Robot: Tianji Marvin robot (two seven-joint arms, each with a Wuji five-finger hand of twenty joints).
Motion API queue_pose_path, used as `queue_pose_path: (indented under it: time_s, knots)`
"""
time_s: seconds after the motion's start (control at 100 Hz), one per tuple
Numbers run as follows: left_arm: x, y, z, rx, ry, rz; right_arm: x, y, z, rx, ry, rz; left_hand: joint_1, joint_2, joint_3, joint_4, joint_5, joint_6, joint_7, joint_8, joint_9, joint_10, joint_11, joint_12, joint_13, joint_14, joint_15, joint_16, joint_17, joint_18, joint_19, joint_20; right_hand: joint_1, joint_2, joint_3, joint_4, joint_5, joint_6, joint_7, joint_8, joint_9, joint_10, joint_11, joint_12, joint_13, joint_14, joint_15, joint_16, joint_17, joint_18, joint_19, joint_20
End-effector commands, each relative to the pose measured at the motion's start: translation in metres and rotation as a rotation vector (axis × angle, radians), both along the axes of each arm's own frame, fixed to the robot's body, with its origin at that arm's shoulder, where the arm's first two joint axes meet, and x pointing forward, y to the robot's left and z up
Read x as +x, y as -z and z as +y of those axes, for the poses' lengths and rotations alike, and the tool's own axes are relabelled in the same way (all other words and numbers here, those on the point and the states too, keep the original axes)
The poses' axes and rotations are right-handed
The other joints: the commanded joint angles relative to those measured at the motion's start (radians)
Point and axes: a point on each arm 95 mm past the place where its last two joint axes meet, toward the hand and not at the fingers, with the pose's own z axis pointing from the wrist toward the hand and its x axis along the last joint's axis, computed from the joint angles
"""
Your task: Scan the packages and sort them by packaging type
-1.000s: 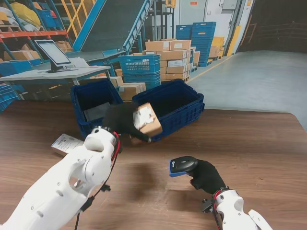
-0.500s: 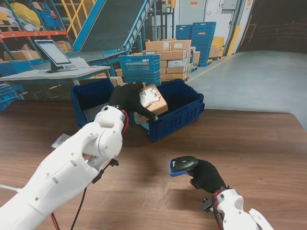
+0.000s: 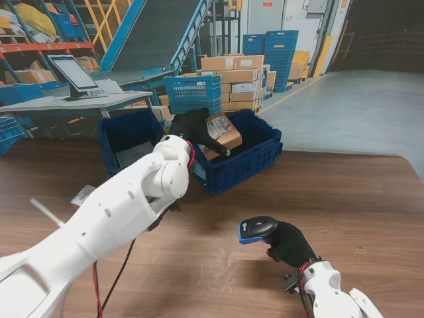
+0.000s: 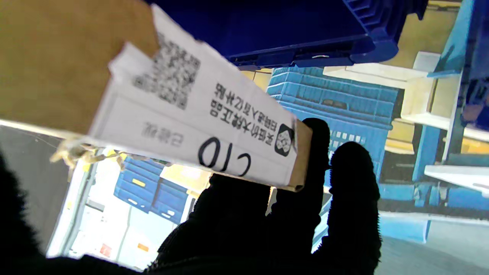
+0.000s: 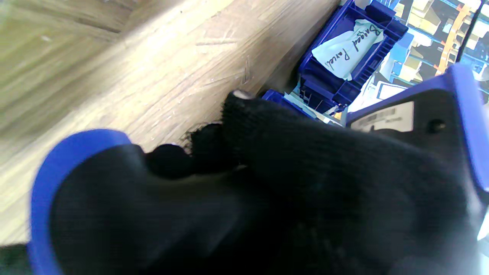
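Two blue crates (image 3: pixel 246 154) stood side by side at the far edge of the wooden bench (image 3: pixel 344 199), the left one (image 3: pixel 126 136) farther to the robot's left and partly hidden by the left arm. Left robot hand (image 3: pixel 192 129), black-gloved, was closed around a cardboard box (image 3: pixel 222 132) and held it tilted over the open top of the right-hand crate, clear of the crate floor as far as the stand view showed. Wrist view of the same box (image 4: pixel 57 57): brown card, a white shipping label (image 4: pixel 191 110) bearing a square code and printed characters, dark fingers (image 4: pixel 351 198) wrapped under its edge, with the blue crate wall (image 4: pixel 298 30) just beyond it. Right robot hand (image 3: pixel 291 244), also gloved, rested near the robot's side of the bench, well apart from the crates, its fingers clasped on a handheld scanner (image 3: pixel 257 229) with a black body and blue trim, the scanner head pointing to the left. Right wrist view: glove (image 5: pixel 305 183) filling most of the picture, scanner body (image 5: pixel 428 118) beside it, and in the distance a blue crate (image 5: pixel 344 57) with a paper slip (image 5: pixel 347 47) handwritten "Bagged Parcels". One flat white packet (image 3: pixel 83 194) lay on the bench at the left, beside the left forearm. Stacked cardboard cartons (image 3: pixel 232 79) and blue bins (image 3: pixel 192 93) stood on the warehouse floor behind.
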Motion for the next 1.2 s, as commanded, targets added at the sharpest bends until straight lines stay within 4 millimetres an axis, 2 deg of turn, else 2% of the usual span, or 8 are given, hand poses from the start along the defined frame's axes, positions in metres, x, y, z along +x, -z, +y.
queue_pose_path:
  time_s: [0.0, 0.41, 0.49, 0.89, 0.97, 1.13, 1.16, 1.19]
  knots:
    - [0.003, -0.006, -0.017, -0.011, 0.029, 0.006, -0.002, 0.001, 0.003, 0.008, -0.012, 0.009, 0.632, 0.193, 0.728, -0.011, 0.096, -0.285, 0.387, 0.054, 0.107, -0.201, 0.164, 0.078, 0.115, -0.113, 0.152, 0.105, -0.005, 0.032, 0.020, 0.012, 0.091, 0.050, 0.144, 0.003, 0.057, -0.037, 0.069, 0.039, 0.009, 0.012, -0.002, 0.012, 0.025, 0.028, 0.016, 0.010, 0.010, -0.033, 0.052, 0.025]
    - [0.038, 0.010, -0.043, 0.016, -0.024, 0.055, -0.001, 0.001, -0.002, 0.008, -0.017, 0.010, 0.635, 0.194, 0.728, -0.018, 0.100, -0.283, 0.388, 0.044, 0.108, -0.198, 0.163, 0.071, 0.112, -0.100, 0.148, 0.101, -0.013, 0.041, 0.017, 0.012, 0.090, 0.051, 0.143, 0.004, 0.057, -0.037, 0.069, 0.039, 0.009, 0.011, -0.002, 0.012, 0.025, 0.026, 0.016, 0.010, 0.010, -0.034, 0.053, 0.025]
    - [0.042, 0.011, -0.045, 0.052, -0.054, 0.069, -0.001, 0.001, -0.003, 0.008, -0.014, 0.010, 0.642, 0.201, 0.720, -0.031, 0.097, -0.279, 0.384, 0.040, 0.103, -0.193, 0.161, 0.071, 0.109, -0.094, 0.135, 0.092, -0.014, 0.046, 0.012, 0.010, 0.090, 0.051, 0.143, 0.004, 0.057, -0.037, 0.069, 0.039, 0.009, 0.012, -0.002, 0.012, 0.024, 0.027, 0.016, 0.010, 0.010, -0.034, 0.053, 0.025]
    - [0.062, 0.023, -0.041, 0.054, -0.152, 0.097, -0.005, 0.000, -0.003, 0.007, -0.020, 0.010, 0.640, 0.233, 0.689, -0.040, 0.092, -0.274, 0.367, 0.026, 0.095, -0.183, 0.142, 0.060, 0.081, -0.082, 0.097, 0.051, -0.034, 0.050, -0.022, -0.010, 0.090, 0.052, 0.142, 0.004, 0.057, -0.037, 0.069, 0.039, 0.009, 0.011, -0.003, 0.012, 0.025, 0.027, 0.016, 0.009, 0.010, -0.033, 0.052, 0.024]
    - [0.062, 0.025, -0.041, 0.058, -0.165, 0.098, -0.005, 0.001, -0.004, 0.010, -0.020, 0.016, 0.618, 0.265, 0.628, -0.036, 0.079, -0.273, 0.349, -0.015, 0.084, -0.176, 0.100, 0.045, 0.027, -0.080, 0.131, -0.049, -0.048, 0.047, -0.041, -0.032, 0.090, 0.052, 0.142, 0.004, 0.057, -0.037, 0.069, 0.039, 0.009, 0.011, -0.003, 0.012, 0.025, 0.027, 0.016, 0.010, 0.010, -0.033, 0.052, 0.024]
    - [0.063, 0.027, -0.041, 0.081, -0.163, 0.108, -0.005, 0.002, -0.005, 0.012, -0.020, 0.023, 0.587, 0.266, 0.619, -0.043, 0.058, -0.265, 0.304, -0.036, 0.057, -0.170, 0.043, 0.010, -0.021, -0.084, 0.116, -0.119, -0.062, 0.038, -0.043, -0.034, 0.090, 0.052, 0.143, 0.004, 0.057, -0.037, 0.069, 0.039, 0.009, 0.012, -0.002, 0.012, 0.025, 0.028, 0.017, 0.010, 0.010, -0.033, 0.052, 0.024]
    - [0.063, 0.027, -0.041, 0.087, -0.162, 0.108, -0.005, 0.002, -0.005, 0.012, -0.021, 0.024, 0.560, 0.277, 0.613, -0.038, 0.053, -0.260, 0.276, -0.045, 0.039, -0.164, 0.031, -0.011, -0.046, -0.087, 0.131, -0.201, -0.066, 0.037, -0.043, -0.035, 0.091, 0.052, 0.143, 0.004, 0.057, -0.037, 0.069, 0.039, 0.010, 0.011, -0.002, 0.013, 0.025, 0.027, 0.017, 0.010, 0.010, -0.034, 0.052, 0.024]
    - [0.063, 0.027, -0.041, 0.090, -0.160, 0.111, -0.005, 0.002, -0.005, 0.011, -0.021, 0.024, 0.519, 0.299, 0.611, -0.030, 0.048, -0.250, 0.245, -0.057, -0.003, -0.154, 0.070, -0.068, -0.072, -0.088, 0.145, -0.328, -0.072, 0.036, -0.045, -0.037, 0.090, 0.052, 0.143, 0.004, 0.057, -0.037, 0.069, 0.039, 0.009, 0.011, -0.002, 0.012, 0.025, 0.027, 0.016, 0.010, 0.010, -0.034, 0.052, 0.024]
